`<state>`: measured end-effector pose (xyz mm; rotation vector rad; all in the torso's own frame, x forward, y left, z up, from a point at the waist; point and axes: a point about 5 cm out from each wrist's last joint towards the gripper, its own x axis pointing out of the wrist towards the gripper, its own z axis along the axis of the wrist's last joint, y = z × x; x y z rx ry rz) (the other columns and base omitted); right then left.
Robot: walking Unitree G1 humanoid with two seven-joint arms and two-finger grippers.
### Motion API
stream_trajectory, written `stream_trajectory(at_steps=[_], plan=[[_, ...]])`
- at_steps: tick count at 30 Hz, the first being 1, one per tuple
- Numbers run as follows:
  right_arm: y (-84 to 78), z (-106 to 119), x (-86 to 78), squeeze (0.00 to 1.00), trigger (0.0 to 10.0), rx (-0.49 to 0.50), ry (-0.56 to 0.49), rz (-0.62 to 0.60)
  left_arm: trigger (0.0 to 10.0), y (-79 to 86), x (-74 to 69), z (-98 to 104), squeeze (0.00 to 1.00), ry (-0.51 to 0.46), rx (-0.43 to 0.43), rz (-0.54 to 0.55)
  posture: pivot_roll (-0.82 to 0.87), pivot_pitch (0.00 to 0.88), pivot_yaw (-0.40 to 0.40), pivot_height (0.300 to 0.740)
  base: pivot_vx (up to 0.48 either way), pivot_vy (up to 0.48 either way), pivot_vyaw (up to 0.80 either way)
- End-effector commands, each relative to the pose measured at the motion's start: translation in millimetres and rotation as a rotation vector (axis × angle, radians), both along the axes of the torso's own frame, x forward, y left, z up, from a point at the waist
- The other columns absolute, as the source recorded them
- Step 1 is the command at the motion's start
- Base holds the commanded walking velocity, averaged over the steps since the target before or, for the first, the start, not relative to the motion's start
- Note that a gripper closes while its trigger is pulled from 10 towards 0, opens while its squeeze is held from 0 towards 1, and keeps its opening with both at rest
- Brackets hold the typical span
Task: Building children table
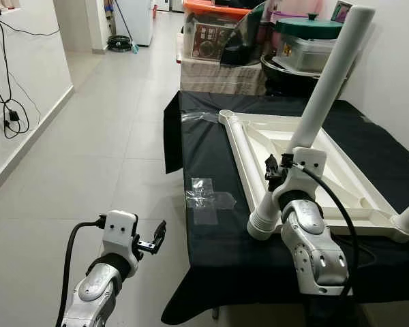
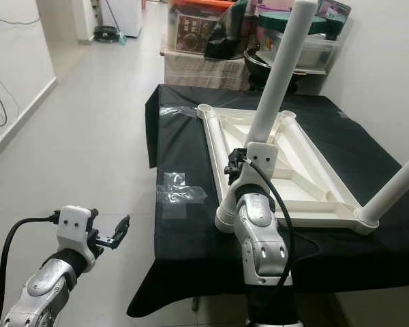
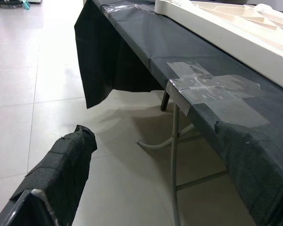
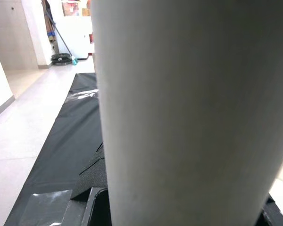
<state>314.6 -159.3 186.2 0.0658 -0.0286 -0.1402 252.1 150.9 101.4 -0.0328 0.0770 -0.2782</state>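
A white children's table top point(image 1: 240, 160) lies upside down on a table covered in black cloth point(image 1: 204, 150). One white leg point(image 1: 327, 75) leans from the near-left corner socket point(image 1: 262, 221) up to the right. My right gripper point(image 1: 276, 170) is shut on its lower part, and the leg point(image 4: 179, 113) looms close in the right wrist view. A second white leg point(image 2: 395, 187) stands in the near-right corner. My left gripper point(image 1: 157, 238) hangs open and empty over the floor, left of the table and below its edge; both fingers are seen in the left wrist view.
Clear tape patches point(image 1: 206, 197) are stuck on the cloth near the left edge. Boxes point(image 1: 218, 34) and a green-lidded pot point(image 1: 307, 41) crowd the far end. Cables point(image 1: 10, 116) hang on the left wall. Tiled floor point(image 1: 102, 136) is free on the left. A metal table leg point(image 3: 174, 155) stands under the cloth.
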Motion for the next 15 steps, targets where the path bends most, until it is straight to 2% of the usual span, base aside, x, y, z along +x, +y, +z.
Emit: stream_trajectory(at_steps=[1, 15], plan=[[-12.0, -18.4, -1.3, 0.25, 10.0, 0.011, 0.092, -0.059, 10.0, -2.7, -1.7, -2.2, 0.00, 0.003, -0.004, -0.010, 0.09, 0.000, -0.098, 0.740, 0.000, 0.000, 0.00], [-10.7, -13.0, -1.1, 0.23, 10.0, 0.023, 0.065, -0.060, 10.0, -3.2, -0.8, -2.1, 0.00, 0.003, -0.004, -0.015, 0.09, 0.000, -0.094, 0.740, 0.000, 0.000, 0.00]])
